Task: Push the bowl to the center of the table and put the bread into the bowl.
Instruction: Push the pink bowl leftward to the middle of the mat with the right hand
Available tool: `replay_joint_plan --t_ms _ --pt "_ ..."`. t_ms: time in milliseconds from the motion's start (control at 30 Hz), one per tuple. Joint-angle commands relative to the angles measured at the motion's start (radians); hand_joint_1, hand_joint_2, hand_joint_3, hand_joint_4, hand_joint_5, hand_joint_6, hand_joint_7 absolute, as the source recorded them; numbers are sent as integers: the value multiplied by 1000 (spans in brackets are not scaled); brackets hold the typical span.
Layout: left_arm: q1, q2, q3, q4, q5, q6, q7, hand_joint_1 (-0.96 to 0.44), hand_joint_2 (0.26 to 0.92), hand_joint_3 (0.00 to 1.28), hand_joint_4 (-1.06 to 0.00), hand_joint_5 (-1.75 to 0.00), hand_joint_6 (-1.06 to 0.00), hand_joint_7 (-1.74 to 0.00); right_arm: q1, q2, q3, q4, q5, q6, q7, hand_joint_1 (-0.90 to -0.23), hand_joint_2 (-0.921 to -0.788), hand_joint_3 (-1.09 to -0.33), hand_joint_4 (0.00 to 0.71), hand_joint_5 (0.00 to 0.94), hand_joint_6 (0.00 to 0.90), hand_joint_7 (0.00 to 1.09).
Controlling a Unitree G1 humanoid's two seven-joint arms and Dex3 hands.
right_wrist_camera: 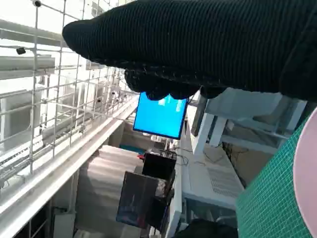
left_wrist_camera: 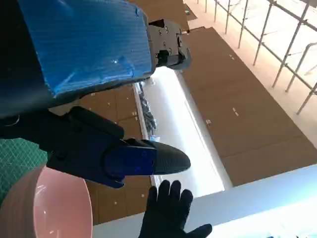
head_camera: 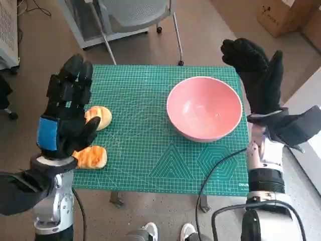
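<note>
A pink bowl (head_camera: pixel 204 107) stands empty on the right part of the green cutting mat (head_camera: pixel 150 145); its rim also shows in the left wrist view (left_wrist_camera: pixel 54 208) and the right wrist view (right_wrist_camera: pixel 306 168). Two golden bread rolls lie at the mat's left edge: one (head_camera: pixel 102 116) farther back, one (head_camera: pixel 92 157) nearer the front. My left hand (head_camera: pixel 67 113) is raised above the rolls, fingers spread, holding nothing. My right hand (head_camera: pixel 258 75) is upright just beyond the bowl's right side, fingers apart and empty; it also appears in the left wrist view (left_wrist_camera: pixel 171 210).
A grey chair (head_camera: pixel 135 15) stands behind the table, a cardboard box (head_camera: pixel 286 15) at the back right. A black cable (head_camera: pixel 215 173) crosses the mat's front right corner. A person's shoes (head_camera: pixel 168 232) show by the front edge. A blue screen (right_wrist_camera: pixel 162 115) glows in the room.
</note>
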Motion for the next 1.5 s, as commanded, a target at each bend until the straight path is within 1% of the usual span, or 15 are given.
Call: replay_joint_plan --t_ms 33,433,767,1200,1333,1400,1467,1500 --pt "4 -5 -1 1 -9 -8 -1 -648 921 313 -56 0 1 -463 28 0 -2 22 -1 2 8 -648 -921 -705 173 1 333 2" --pt "5 -6 -3 -4 -11 -2 -1 -649 921 303 -55 0 1 -461 27 6 -1 41 -6 -9 -1 -643 -921 -705 173 2 332 2" --pt "7 -1 1 -1 -17 -2 -5 -648 921 301 -54 0 1 -460 31 11 8 38 -17 -13 -12 -636 -921 -714 172 1 340 5" --pt "11 3 1 -8 -27 6 -3 -639 921 298 -53 0 1 -458 31 5 6 43 -9 -5 -4 -644 -921 -715 169 0 342 4" --pt "10 4 -1 -7 -24 5 -3 -637 921 297 -53 0 1 -458 19 -7 -4 70 -7 -7 -2 -643 -921 -715 166 0 334 1" --pt "12 2 -2 -12 -20 8 3 -637 921 297 -54 0 1 -457 -25 -48 -23 188 -27 -18 -37 -642 -921 -720 153 0 318 0" --pt "14 2 -2 -14 -17 9 6 -637 921 297 -55 -1 1 -457 -57 -76 -32 274 -47 -25 -78 -641 -921 -731 134 0 305 0" --pt "14 2 -3 -14 -16 9 7 -637 921 297 -55 -1 1 -457 -66 -82 -33 298 -54 -27 -92 -640 -921 -737 124 0 299 0"
